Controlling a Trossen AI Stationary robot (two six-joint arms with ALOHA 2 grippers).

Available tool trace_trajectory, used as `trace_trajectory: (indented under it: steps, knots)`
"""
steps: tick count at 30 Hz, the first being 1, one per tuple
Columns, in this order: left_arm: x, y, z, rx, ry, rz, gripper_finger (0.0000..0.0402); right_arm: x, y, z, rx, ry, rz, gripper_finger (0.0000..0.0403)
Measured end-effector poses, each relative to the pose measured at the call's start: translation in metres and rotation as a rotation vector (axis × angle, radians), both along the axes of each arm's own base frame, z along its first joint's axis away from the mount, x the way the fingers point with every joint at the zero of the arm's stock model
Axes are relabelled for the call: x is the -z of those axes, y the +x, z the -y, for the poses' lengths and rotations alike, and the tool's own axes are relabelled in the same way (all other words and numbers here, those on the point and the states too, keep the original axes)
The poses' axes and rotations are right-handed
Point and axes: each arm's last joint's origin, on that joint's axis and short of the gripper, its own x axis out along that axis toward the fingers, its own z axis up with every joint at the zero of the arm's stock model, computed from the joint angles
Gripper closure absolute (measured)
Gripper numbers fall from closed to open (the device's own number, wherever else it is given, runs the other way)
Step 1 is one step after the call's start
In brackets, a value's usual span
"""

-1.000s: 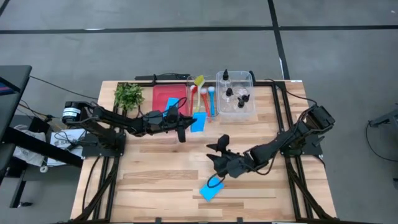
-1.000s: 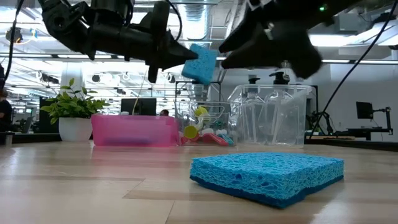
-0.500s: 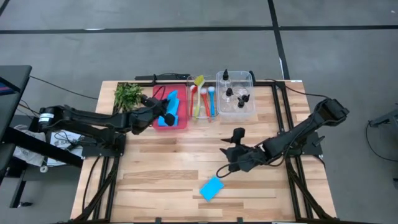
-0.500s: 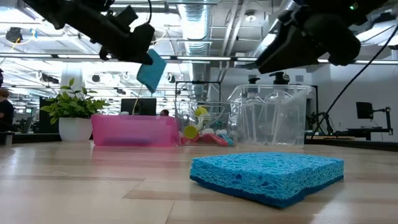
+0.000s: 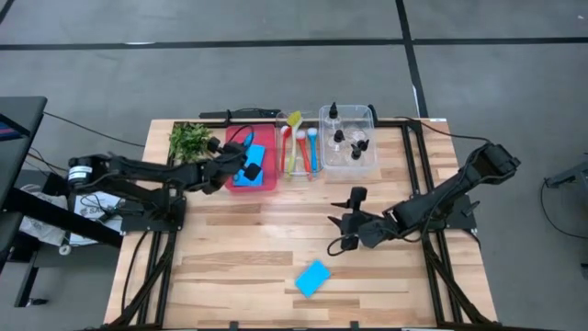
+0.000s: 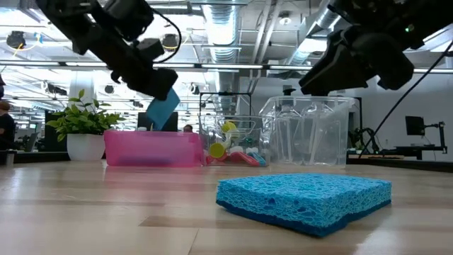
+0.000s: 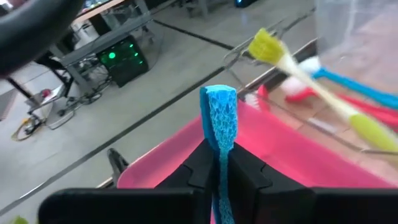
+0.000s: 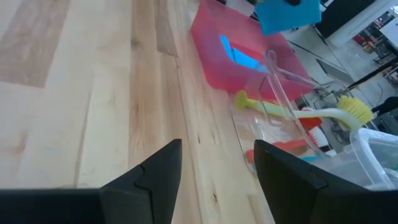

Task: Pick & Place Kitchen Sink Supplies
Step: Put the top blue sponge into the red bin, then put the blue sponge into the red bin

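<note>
Left gripper [image 5: 250,168] is clamping a blue sponge [image 7: 219,124] on edge between its fingers and hovering over the red tray [image 5: 238,139]. Directly below it, inside that tray, another sponge [image 5: 244,180] is already lying flat. Just beyond the tray on the gripper's far side sits a narrow clear tray [image 5: 296,171] with the brushes [image 5: 300,147] in it, red, blue and yellow-green, and past that a clear bin [image 5: 367,164] is holding the small black-capped bottles [image 5: 338,136]. Behind the gripper, at the desk's [image 5: 230,257] back corner, the green sprig [image 5: 189,141] is standing apart from the task.

Right gripper [image 5: 351,219] is hanging empty over the middle of the desk, its jaws standing apart with only bare wood showing between them in its wrist view. In front of it, well apart and nearer the desk's front edge, the last loose sponge [image 5: 313,278] is lying flat on the wood.

Judging by this, the step in hand is placing the held sponge into the red tray. The next move seems to call for lowering the left gripper a little and letting go so the sponge drops beside or onto the one below, without catching the tray wall. After that, the loose sponge on the desk remains to be collected, probably by the right gripper.
</note>
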Motion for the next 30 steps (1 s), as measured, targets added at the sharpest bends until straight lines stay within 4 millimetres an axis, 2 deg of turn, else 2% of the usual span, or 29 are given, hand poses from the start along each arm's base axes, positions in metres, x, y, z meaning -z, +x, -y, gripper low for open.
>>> trace_trajectory:
  steps: [4,9,15,21,26,30]
  knots:
    - [0.009,0.003,-0.003,-0.009,-0.006,-0.042,0.0355,0.001,0.000,-0.002,-0.009,-0.001,-0.002,0.0211]
    - [0.015,0.005,-0.003,-0.022,0.000,-0.069,0.0311,0.001,0.000,-0.003,-0.002,0.021,0.009,0.0208]
    - [0.009,0.002,-0.004,-0.106,0.055,-0.054,0.0263,0.001,0.000,-0.004,-0.008,0.090,0.024,0.0202]
    - [0.002,-0.001,-0.001,-0.099,0.062,-0.028,0.0247,0.001,0.002,-0.009,-0.143,0.236,0.007,0.0200]
    - [-0.013,-0.003,0.017,-0.007,0.058,0.051,0.0249,0.004,0.005,-0.019,-0.352,0.414,-0.047,0.0207]
    - [-0.028,-0.005,0.036,0.230,-0.025,0.156,0.0252,0.014,0.011,-0.026,-0.433,0.479,-0.092,0.0218]
